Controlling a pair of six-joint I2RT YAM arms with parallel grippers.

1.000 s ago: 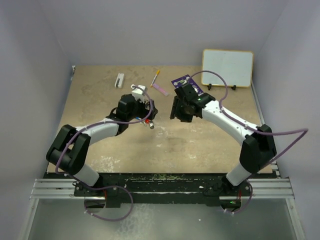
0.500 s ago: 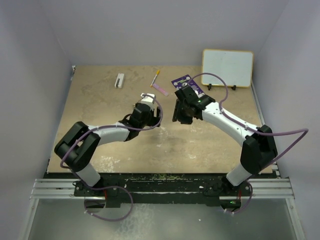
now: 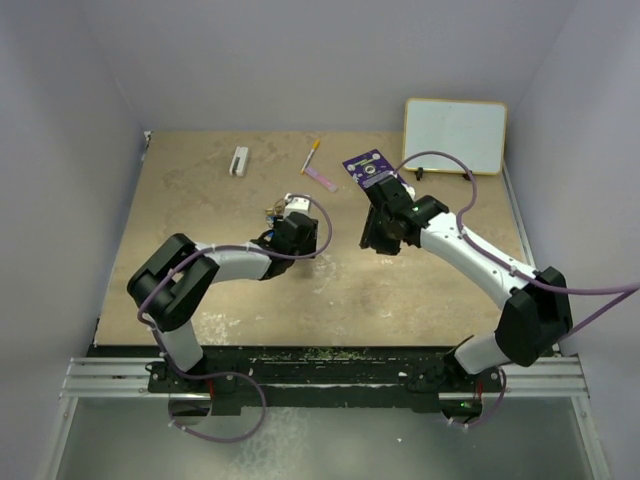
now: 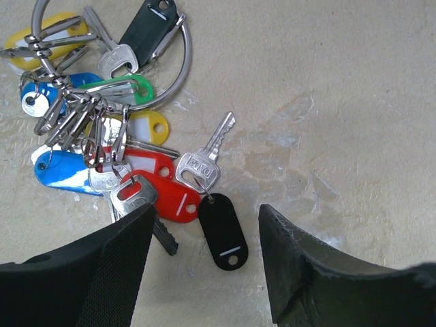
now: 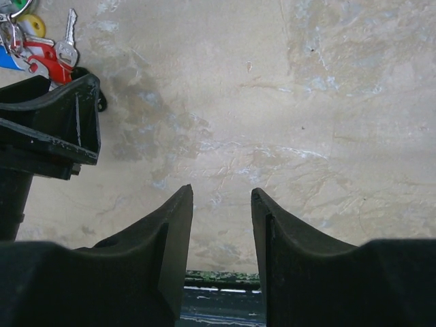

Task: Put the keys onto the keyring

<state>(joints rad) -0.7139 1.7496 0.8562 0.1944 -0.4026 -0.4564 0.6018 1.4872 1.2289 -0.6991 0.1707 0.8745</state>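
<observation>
The keyring (image 4: 185,65), a silvery wire ring, lies on the table with several keys (image 4: 112,146) bunched on it, tagged yellow, blue, green, red and black. One silver key (image 4: 204,160) with a black tag (image 4: 222,233) lies at the bunch's lower right edge, touching the red tag; whether it is on the ring I cannot tell. My left gripper (image 4: 208,208) is open and empty, its jaws either side of the black tag, just above it. In the top view the bunch (image 3: 272,212) lies beside the left gripper (image 3: 282,224). My right gripper (image 5: 221,191) is open and empty over bare table (image 3: 382,248).
A purple card (image 3: 370,168), a pink strip (image 3: 322,178), a yellow pen (image 3: 312,155) and a small white block (image 3: 240,160) lie at the back. A whiteboard (image 3: 455,135) stands at the back right. The left gripper (image 5: 48,116) shows in the right wrist view.
The left gripper was higher and wider open a second ago; the bunch still lies on the table and the gripper is open. The right gripper has moved back to the right.
</observation>
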